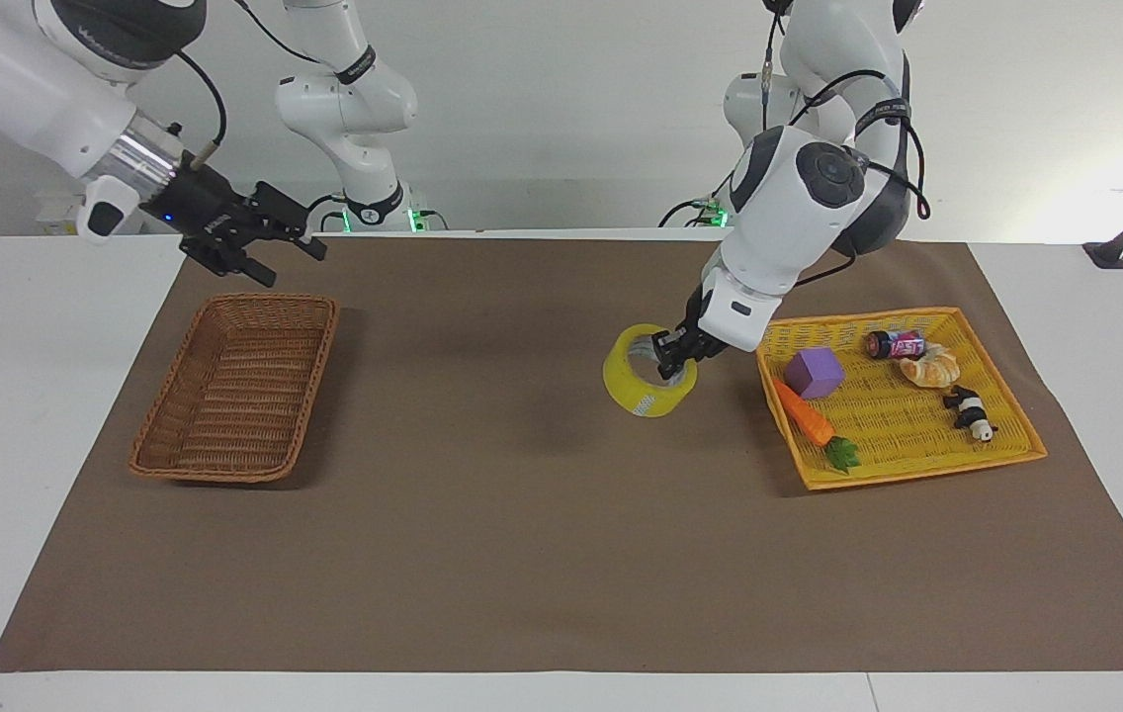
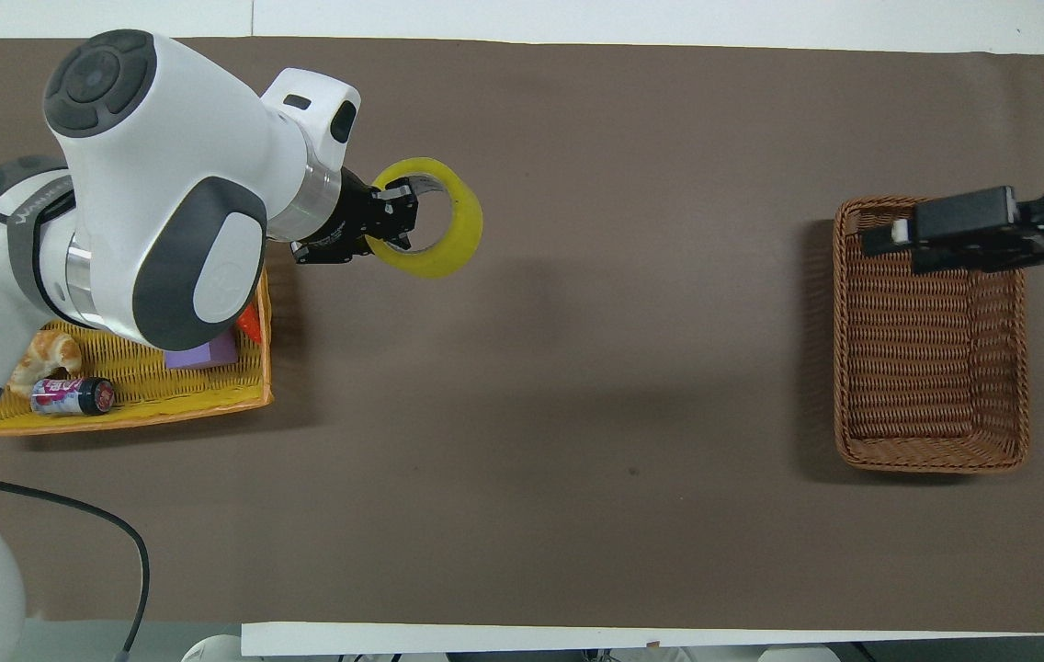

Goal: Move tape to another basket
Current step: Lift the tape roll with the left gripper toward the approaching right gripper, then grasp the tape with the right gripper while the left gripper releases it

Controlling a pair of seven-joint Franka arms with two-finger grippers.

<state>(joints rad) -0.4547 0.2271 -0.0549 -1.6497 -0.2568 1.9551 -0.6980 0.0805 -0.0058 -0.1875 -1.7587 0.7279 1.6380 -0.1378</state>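
While held up over the brown mat beside the yellow tray (image 1: 917, 465), the tape (image 1: 643, 391) sits clenched by its rim in the left gripper (image 1: 672, 358). Right gripper (image 1: 270, 252): fingers spread, nothing held, hangs over the basket (image 1: 235, 396) end farthest from the robots. Basket stands at right arm's end of counter.

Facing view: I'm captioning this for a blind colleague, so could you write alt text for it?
The left gripper, shut on the wall of a yellow tape, holds it above the brown mat beside a yellow tray of small toys. Toward the right arm's end of the table, the open right gripper hovers over the brown wicker basket.
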